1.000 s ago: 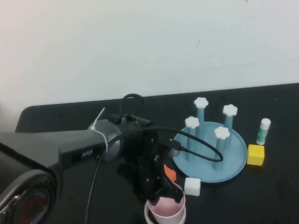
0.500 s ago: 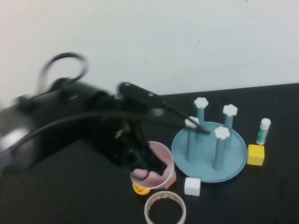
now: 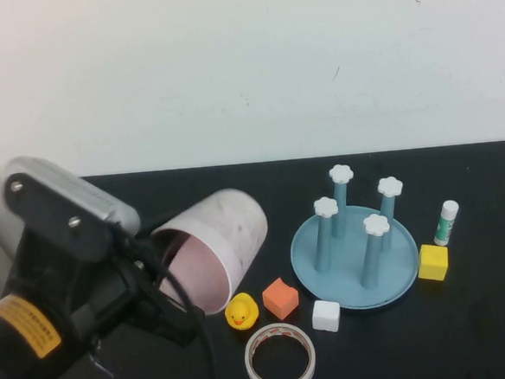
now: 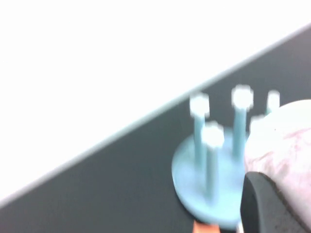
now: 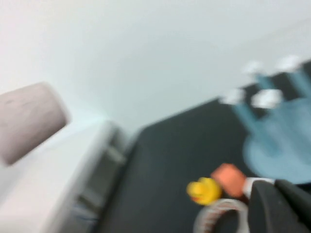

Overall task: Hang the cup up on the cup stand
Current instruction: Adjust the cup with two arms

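Close to the camera on the near left, the left claw (image 3: 168, 286) holds one cup (image 3: 215, 244) lifted above the black worktop (image 3: 488, 329) and tipped on its side. One black finger sits inside the pink mouth against the wall; the mouth faces near-left, the closed base far-right. The cup is tapered and handleless, smooth plastic, with a mottled whitish outside and a pale pink inside.

Right of it, apart from the cup, stands one cup stand (image 3: 397, 279): a round, shallow, light blue dish with four upright blue posts, each topped by a white flower-shaped cap.

Between cup and stand, on the worktop, lie one yellow rubber duck (image 3: 241, 312), one orange cube (image 3: 280, 298) and one white cube (image 3: 325, 315). Nearer still lies one clear tape ring (image 3: 280, 357), flat. Right of the stand sit one yellow cube (image 3: 432, 262) and, just beyond it, one upright white glue stick (image 3: 445, 222) with a green band.

A plain white wall (image 3: 244, 69) rises behind.

Only a dark edge of the right claw (image 5: 282, 208) shows, in the right wrist view, above the worktop near the tape ring; I cannot tell whether it is wide or narrow.
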You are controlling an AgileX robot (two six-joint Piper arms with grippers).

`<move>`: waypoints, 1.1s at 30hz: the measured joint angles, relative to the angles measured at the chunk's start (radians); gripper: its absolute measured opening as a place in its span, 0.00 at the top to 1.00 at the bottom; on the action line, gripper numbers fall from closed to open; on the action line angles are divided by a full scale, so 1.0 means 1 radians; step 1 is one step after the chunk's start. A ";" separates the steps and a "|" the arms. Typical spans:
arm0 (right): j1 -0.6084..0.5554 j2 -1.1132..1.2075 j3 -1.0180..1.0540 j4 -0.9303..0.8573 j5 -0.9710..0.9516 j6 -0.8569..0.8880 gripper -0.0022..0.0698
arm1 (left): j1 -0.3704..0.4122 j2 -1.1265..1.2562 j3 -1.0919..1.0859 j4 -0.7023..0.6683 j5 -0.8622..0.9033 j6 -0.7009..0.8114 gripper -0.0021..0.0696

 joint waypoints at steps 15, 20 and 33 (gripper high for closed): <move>0.000 0.509 -0.210 0.506 0.348 -0.463 0.77 | 0.000 -0.019 0.030 0.154 -0.394 0.151 0.96; 0.000 0.784 -0.341 0.508 0.490 -0.359 0.27 | 0.000 -0.019 0.030 0.154 -0.394 0.157 0.96; 0.204 1.246 -0.770 0.509 0.372 -0.173 0.01 | 0.000 0.089 0.030 0.143 -0.446 0.167 0.96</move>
